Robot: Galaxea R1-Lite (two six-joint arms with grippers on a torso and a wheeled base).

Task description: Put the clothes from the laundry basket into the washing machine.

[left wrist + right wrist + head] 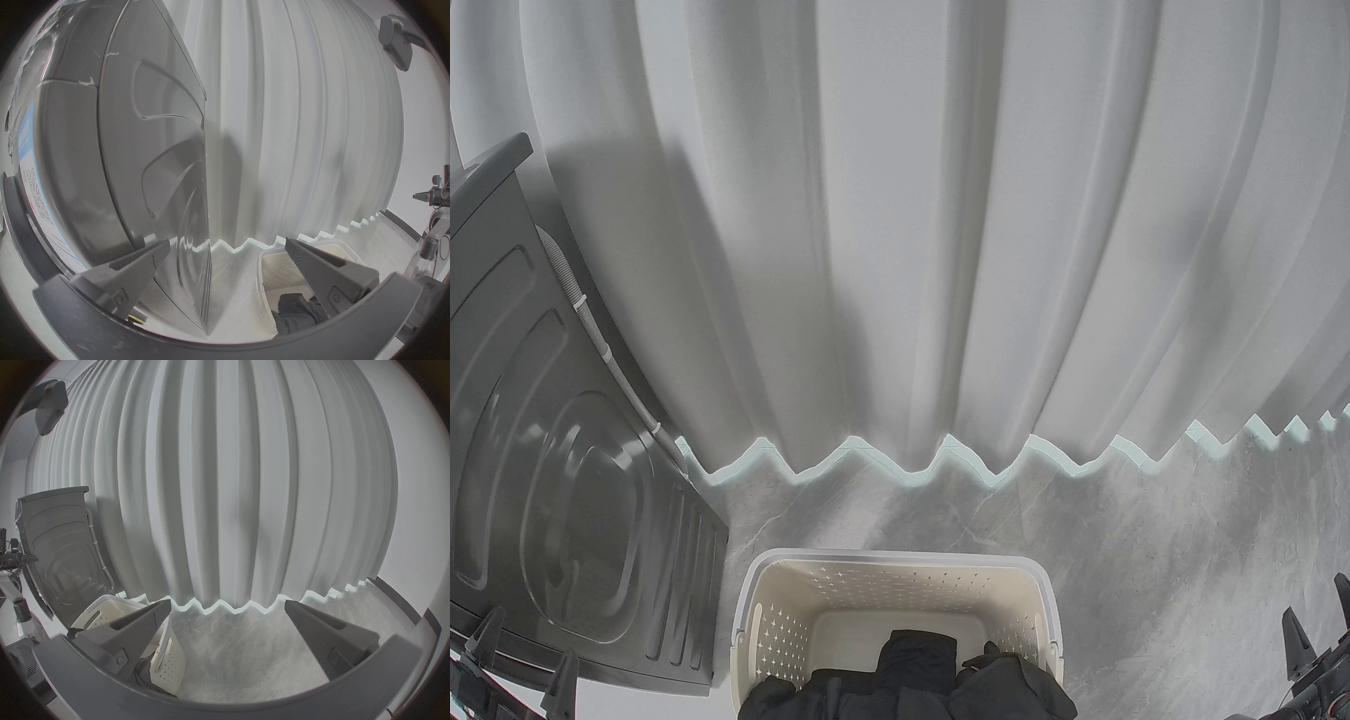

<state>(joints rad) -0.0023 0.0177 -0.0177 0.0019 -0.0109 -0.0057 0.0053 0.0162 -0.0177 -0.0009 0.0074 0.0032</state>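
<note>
Black clothes (909, 677) between the two jaws

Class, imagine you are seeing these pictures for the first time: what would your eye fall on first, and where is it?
The tall white pleated curtain hangs across the back. In front of it on the floor stands a cream laundry basket holding dark clothes, with the grey washing machine to the robot's left.

Left tool (227, 241) has dark grey wedge fingers (136, 269).
</note>
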